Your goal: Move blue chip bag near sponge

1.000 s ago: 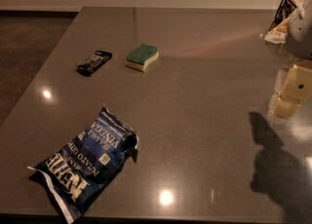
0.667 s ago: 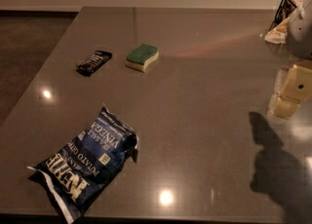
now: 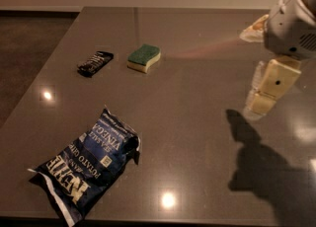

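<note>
The blue chip bag [image 3: 89, 164] lies flat near the front left corner of the dark table [image 3: 197, 102], its white lettering facing up. The sponge [image 3: 143, 57], with a green top and pale yellow base, sits at the back left centre, well apart from the bag. My gripper [image 3: 265, 95] hangs above the table's right side, far from both the bag and the sponge, and holds nothing that I can see.
A small black snack bar wrapper [image 3: 95, 63] lies left of the sponge. A pale finger of my gripper shows at the back right, partly behind my arm [image 3: 291, 21]. The arm's shadow [image 3: 266, 167] falls on the front right. The floor drops away at the left.
</note>
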Controlling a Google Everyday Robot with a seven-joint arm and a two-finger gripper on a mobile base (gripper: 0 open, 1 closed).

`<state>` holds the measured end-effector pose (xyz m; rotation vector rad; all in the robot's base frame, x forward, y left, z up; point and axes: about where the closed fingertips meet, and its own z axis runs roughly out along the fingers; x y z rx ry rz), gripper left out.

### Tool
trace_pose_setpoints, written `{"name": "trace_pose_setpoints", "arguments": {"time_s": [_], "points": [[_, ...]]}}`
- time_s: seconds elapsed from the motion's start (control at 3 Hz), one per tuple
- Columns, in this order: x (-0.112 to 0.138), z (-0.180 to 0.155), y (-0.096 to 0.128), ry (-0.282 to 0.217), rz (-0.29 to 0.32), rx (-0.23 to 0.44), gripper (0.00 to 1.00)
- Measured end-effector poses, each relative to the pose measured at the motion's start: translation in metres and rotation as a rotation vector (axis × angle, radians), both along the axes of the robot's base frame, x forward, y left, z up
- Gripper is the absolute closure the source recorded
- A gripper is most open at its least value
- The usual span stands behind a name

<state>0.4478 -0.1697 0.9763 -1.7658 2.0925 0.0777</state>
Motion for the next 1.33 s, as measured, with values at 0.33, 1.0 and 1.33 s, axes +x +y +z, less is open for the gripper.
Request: {"name": "trace_pose_setpoints", "arguments": {"time_s": [0.33, 1.0, 1.33], "points": [[-0.001, -0.012, 0.057, 0.008, 0.132, 0.088, 0.00], [-0.023, -0.054, 0.152, 0.067, 0.352, 0.118, 0.00], [-0.033, -0.068, 0.179, 0.088, 0.389, 0.100, 0.00]]}}
